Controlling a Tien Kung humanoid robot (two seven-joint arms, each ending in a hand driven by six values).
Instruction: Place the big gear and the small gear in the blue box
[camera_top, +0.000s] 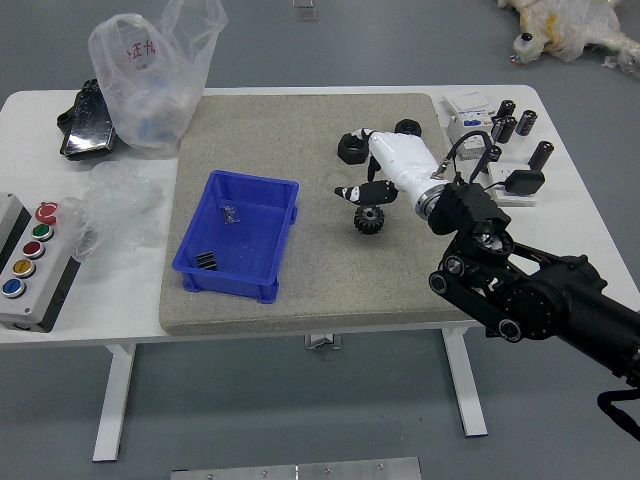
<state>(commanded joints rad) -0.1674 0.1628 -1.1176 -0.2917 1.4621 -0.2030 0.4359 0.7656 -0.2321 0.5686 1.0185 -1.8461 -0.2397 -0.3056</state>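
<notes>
Black gear (369, 219) near my right hand (400, 163), fingers apart; lowering off-centre could clip gear or bump nut (352, 150).

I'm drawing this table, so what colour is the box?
The box is blue, best seen in the head view.

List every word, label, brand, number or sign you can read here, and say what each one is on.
None can be quoted with certainty.
Clear plastic bag: red characters, too blurred to read surely.
Small white box at the table's far right: bluish marks, too small to read.
Push-button box at the left edge: no lettering readable.
</notes>
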